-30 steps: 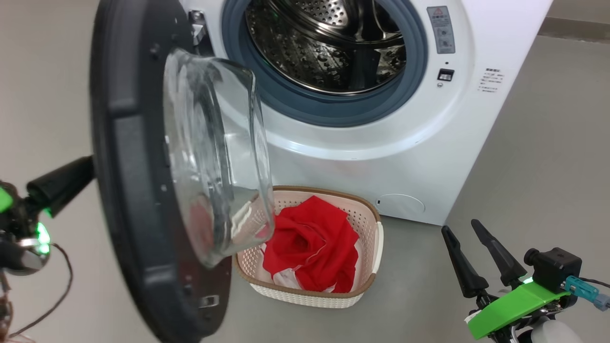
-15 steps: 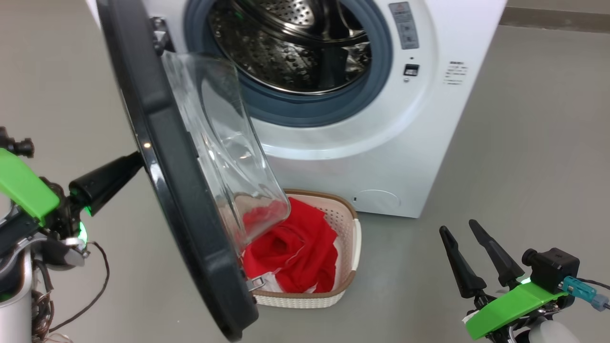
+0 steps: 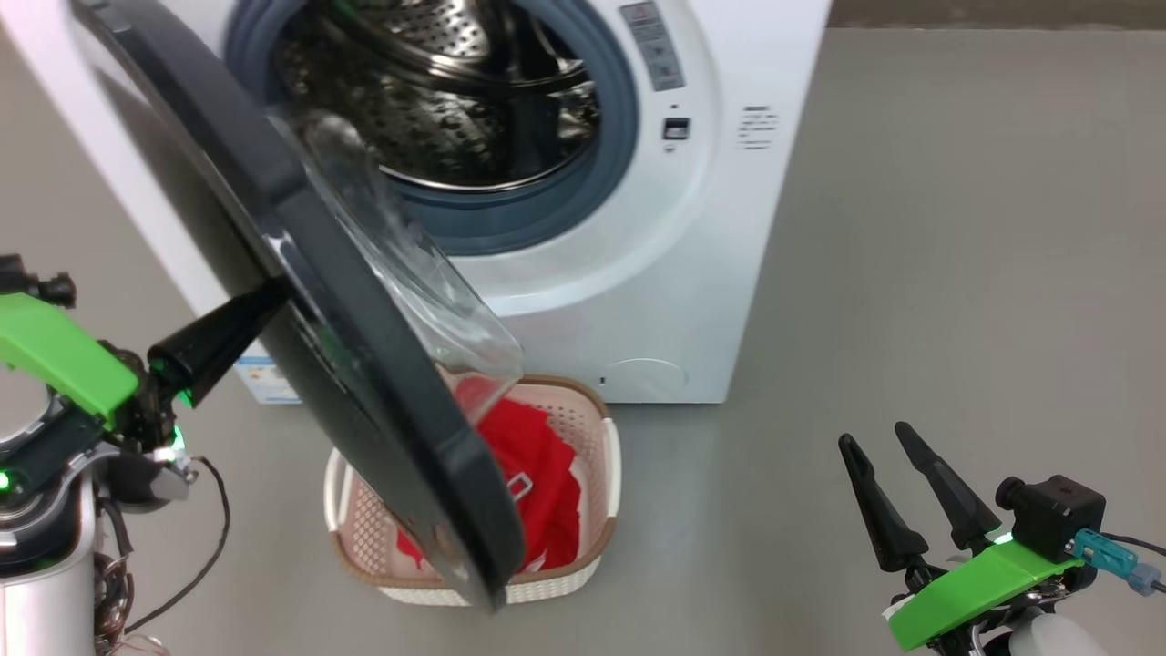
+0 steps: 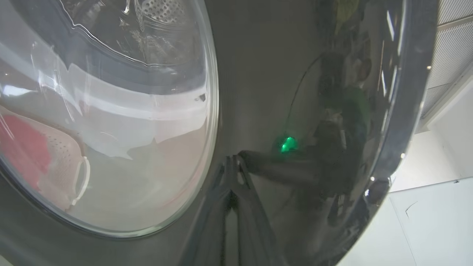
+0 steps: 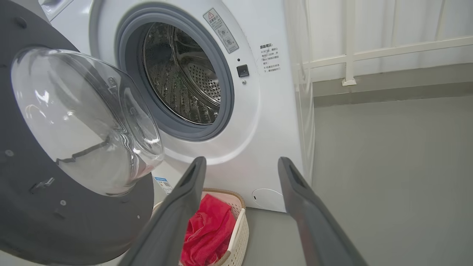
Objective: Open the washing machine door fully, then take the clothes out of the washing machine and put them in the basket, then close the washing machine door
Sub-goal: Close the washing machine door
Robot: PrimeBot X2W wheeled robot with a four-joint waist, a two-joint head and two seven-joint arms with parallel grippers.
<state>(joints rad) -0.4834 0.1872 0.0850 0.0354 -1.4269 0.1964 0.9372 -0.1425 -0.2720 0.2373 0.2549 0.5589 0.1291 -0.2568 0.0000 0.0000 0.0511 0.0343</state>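
One left pincer [image 3: 260,305], apparently against half-open door [image 3: 364,383]

A grey floor [image 3: 956,228] reaches a white railing [image 5: 349,44] above a darker skirting strip [image 5: 388,92].

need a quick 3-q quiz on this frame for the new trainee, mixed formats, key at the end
1. True or false: the clothes lie in the basket, and none show in the drum.
2. Where is the left pincer? A) inside the drum. B) at the glossy outer face of the washing machine door. C) in the basket.
3. Fill in: the right pincer is ____ and holds nothing.

Key: 1 true; 2 B; 3 open.
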